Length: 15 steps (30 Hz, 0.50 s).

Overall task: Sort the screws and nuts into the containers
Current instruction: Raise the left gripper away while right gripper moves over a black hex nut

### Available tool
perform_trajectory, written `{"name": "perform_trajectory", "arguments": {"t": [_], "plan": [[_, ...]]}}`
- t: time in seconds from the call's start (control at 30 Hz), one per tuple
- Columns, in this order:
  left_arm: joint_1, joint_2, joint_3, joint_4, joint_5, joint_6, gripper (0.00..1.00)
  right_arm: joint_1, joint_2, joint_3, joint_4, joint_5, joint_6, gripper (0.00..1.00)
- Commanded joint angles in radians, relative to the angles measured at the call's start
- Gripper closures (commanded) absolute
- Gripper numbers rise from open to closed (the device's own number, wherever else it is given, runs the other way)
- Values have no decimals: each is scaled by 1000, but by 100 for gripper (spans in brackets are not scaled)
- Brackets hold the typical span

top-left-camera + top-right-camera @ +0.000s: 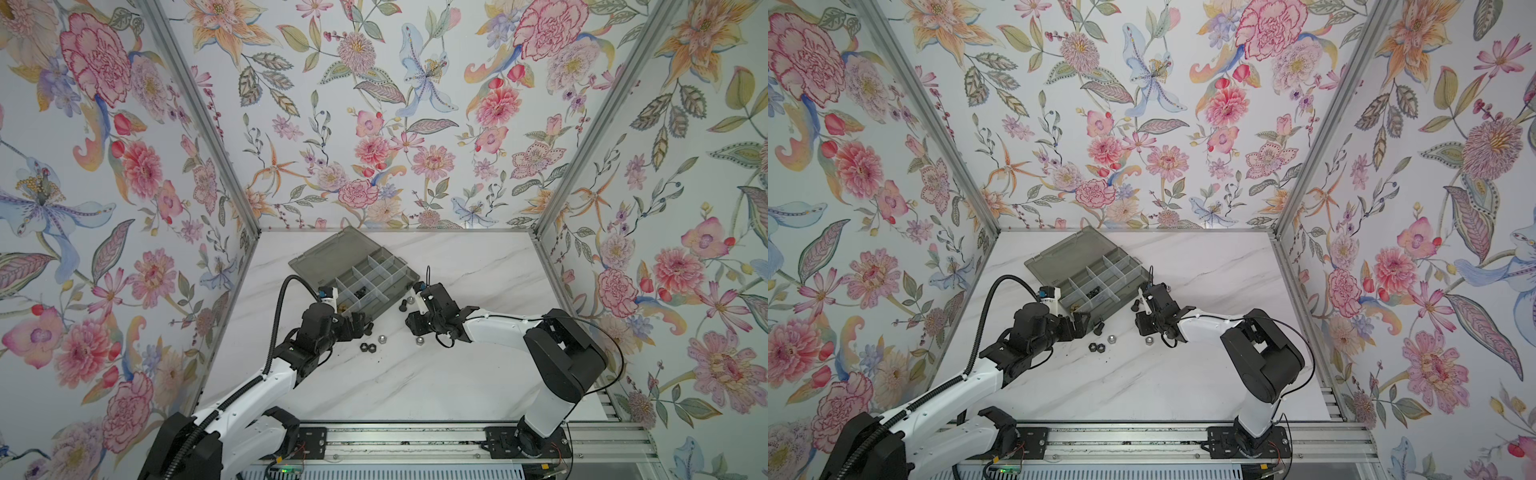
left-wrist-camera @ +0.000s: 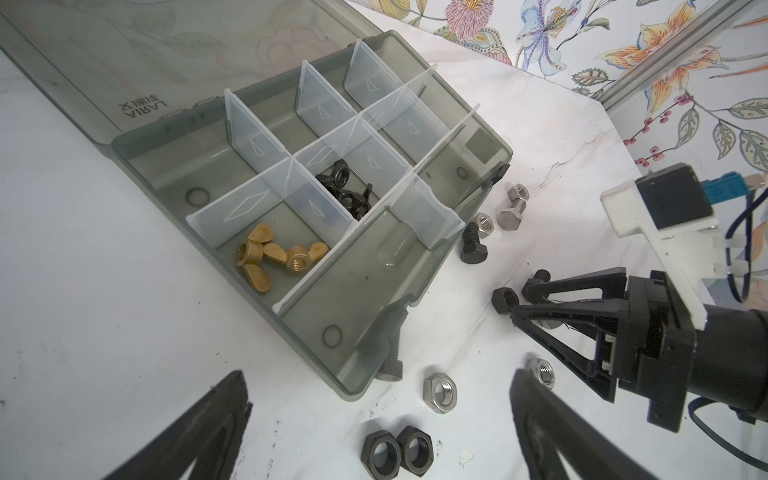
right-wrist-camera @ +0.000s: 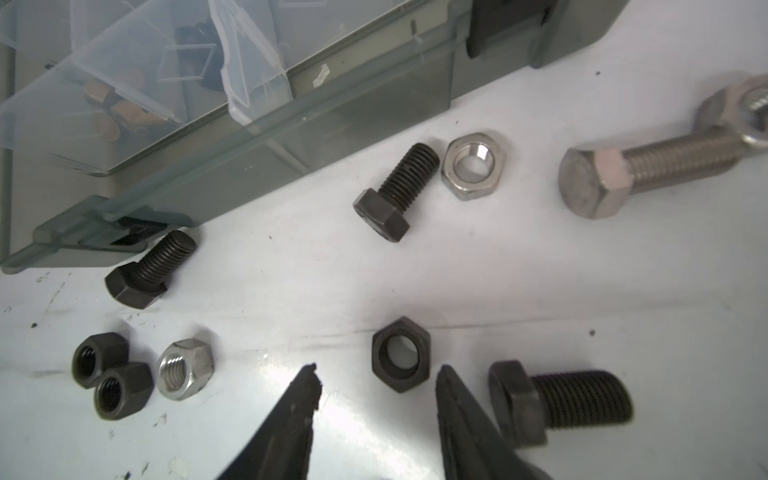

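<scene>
The white marble-patterned table [image 1: 415, 374] carries a smoky-grey translucent plastic organizer box [image 1: 392, 291] at its far middle, with the lid open. The left gripper [image 2: 379, 374] hangs at the box's near corner, fingers wide apart and empty. The right gripper [image 3: 378, 370] has its fingers parted astride a loose black hex nut [image 3: 401, 359], unclamped. Black hex-head screws [image 3: 390, 199], a silver hex-head screw [image 3: 623, 170] and silver nuts [image 3: 185, 368] lie just near of the box. Brass wing nuts [image 2: 274, 257] and black wing nuts [image 2: 345, 187] fill adjoining compartments [image 2: 286, 216].
</scene>
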Motion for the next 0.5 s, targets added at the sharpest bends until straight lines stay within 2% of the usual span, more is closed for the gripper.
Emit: {"name": "perform_trajectory", "arguments": {"t": [0.0,0.47], "plan": [[0,-7,-7,-6,12,-11,1,9,32,26,-20,23,2,52],[3,17,-1,9,22,-8,1,18,86,57,-50,70,-21,55]]}}
